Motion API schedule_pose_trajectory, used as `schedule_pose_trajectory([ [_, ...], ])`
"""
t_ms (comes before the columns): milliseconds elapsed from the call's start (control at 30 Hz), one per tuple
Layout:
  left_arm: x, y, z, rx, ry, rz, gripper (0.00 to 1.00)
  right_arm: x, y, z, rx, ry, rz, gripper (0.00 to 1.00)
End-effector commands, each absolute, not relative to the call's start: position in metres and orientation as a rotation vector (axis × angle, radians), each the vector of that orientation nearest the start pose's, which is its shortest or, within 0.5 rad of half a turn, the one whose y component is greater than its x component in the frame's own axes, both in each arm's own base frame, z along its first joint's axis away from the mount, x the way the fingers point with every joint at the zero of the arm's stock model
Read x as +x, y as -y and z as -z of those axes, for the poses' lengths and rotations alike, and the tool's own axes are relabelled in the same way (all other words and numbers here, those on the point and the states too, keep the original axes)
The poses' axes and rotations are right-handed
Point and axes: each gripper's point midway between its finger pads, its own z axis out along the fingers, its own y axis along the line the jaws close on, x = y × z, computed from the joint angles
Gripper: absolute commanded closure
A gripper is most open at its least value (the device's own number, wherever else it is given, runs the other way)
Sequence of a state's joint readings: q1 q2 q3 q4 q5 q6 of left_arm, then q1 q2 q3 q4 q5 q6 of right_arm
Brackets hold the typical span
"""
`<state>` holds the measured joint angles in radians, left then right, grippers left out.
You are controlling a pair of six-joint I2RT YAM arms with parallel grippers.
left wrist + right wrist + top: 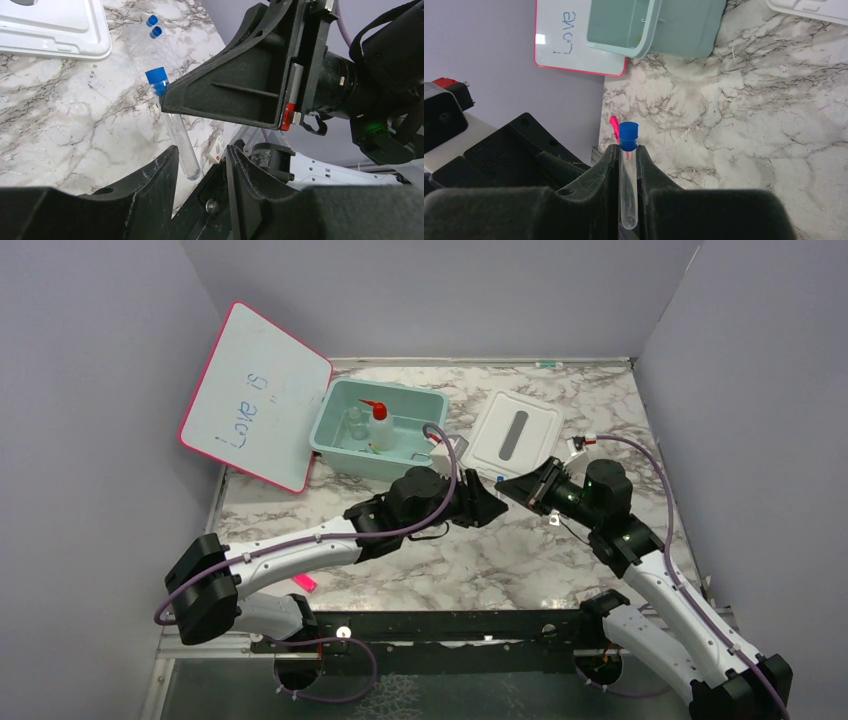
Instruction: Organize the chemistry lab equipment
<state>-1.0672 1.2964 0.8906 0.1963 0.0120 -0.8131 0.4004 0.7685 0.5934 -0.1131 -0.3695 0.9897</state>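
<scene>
My right gripper [628, 150] is shut on a clear vial with a blue cap [629, 175] and holds it above the marble table. In the left wrist view the same vial [175, 130] hangs from the right gripper's finger [235, 85], its round end between my open left gripper's fingers [202, 165], close to one finger. The two grippers meet tip to tip at mid-table [500, 498]. Two more blue-capped vials [154, 27] lie on the table near the white lid. The squeeze bottle with red nozzle [378, 425] stands in the teal bin [335, 435]. The tongs are not visible.
The white lid [515, 435] lies right of the bin. The pink-edged whiteboard [255, 395] leans at the back left. A pink highlighter [305, 583] lies by the left arm near the front edge. Grey walls enclose the table.
</scene>
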Motion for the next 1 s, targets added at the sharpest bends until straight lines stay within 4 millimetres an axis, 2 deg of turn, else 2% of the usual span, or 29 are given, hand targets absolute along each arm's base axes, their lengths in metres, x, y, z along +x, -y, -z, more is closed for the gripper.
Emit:
schedule_pose_trajectory([
  [0, 0.191, 0.400, -0.250, 0.258, -1.941, 1.278, 0.58, 0.222, -0.208, -0.243, 0.273, -2.003, -1.330, 0.88],
  [167, 0.192, 0.403, -0.243, 0.272, -1.958, 1.265, 0.55, 0.220, -0.208, -0.244, 0.260, -2.000, -1.331, 0.88],
  [300, 0.190, 0.406, -0.243, 0.298, -1.946, 1.281, 0.60, 0.219, -0.209, -0.245, 0.240, -2.002, -1.333, 0.88],
  [500, 0.195, 0.398, -0.248, 0.354, -1.882, 1.213, 0.84, 0.220, -0.206, -0.249, 0.182, -2.004, -1.276, 0.84],
  [633, 0.194, 0.397, -0.252, 0.467, -1.819, 1.164, 0.96, 0.219, -0.205, -0.255, 0.149, -2.003, -1.260, 0.77],
  [800, 0.185, 0.393, -0.257, 0.696, -1.710, 1.093, 0.99, 0.219, -0.200, -0.267, 0.113, -2.014, -1.199, 0.64],
  [967, 0.175, 0.382, -0.261, 0.889, -1.601, 1.013, 0.99, 0.211, -0.192, -0.276, 0.067, -2.066, -1.121, 0.60],
])
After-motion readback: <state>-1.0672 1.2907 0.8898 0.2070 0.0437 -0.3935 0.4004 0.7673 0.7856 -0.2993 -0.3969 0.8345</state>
